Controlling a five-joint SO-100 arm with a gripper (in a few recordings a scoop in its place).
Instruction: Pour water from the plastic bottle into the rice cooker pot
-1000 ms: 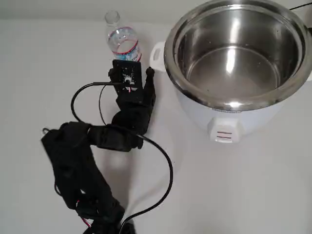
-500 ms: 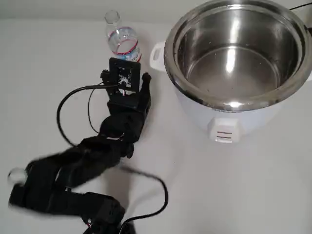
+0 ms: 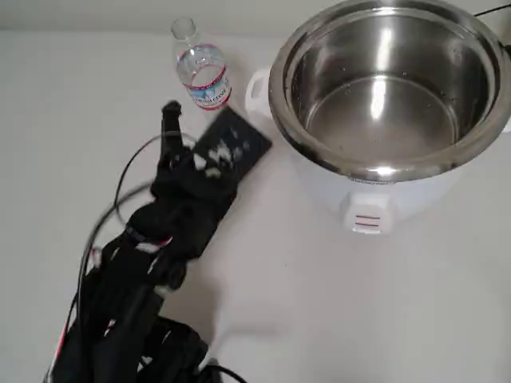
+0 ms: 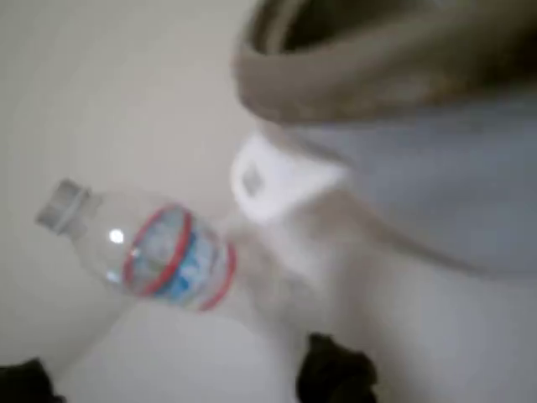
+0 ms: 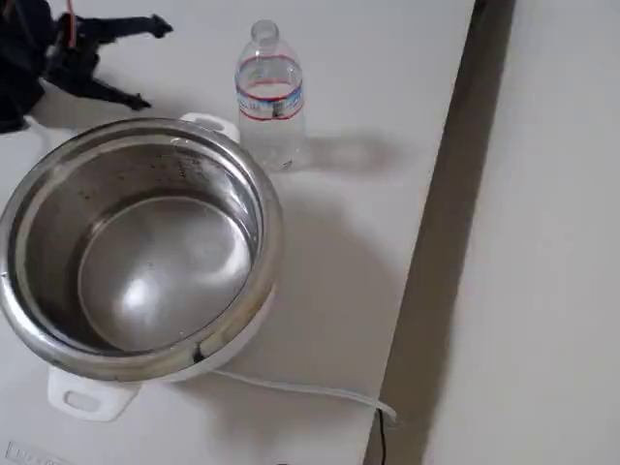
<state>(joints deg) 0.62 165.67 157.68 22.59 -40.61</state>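
**Backing away from the bottle — already let go**

The small clear ribbed plastic bottle point(image 3: 201, 70) with its red, white and blue label band stands upright and uncapped on the white bench point(image 3: 383, 303), just beside the white side handle point(image 3: 257, 88) of the rice cooker. In the fixed view the bottle point(image 5: 270, 92) sits close behind the big shiny stainless-steel rice cooker pot point(image 5: 145, 242), which has drops of water on its inner wall — the pouring is already done, as far as can be judged.

The black tool point(image 5: 131, 63) is spread wide open in the fixed view, its two fingers splayed apart, gripping nothing. It is near the bottle but apart from it, on the side away from the bench's edge. From overhead, the tool's one clear black finger point(image 3: 171, 112) stands just short of the bottle, blurred with motion. In the wrist view the bottle point(image 4: 159, 252) appears tilted across the frame, ahead of the dark fingertips point(image 4: 336, 369) at the bottom edge.

The step in hand looks like the retreat after release. Next: draw the empty tool back, leaving the bottle standing.
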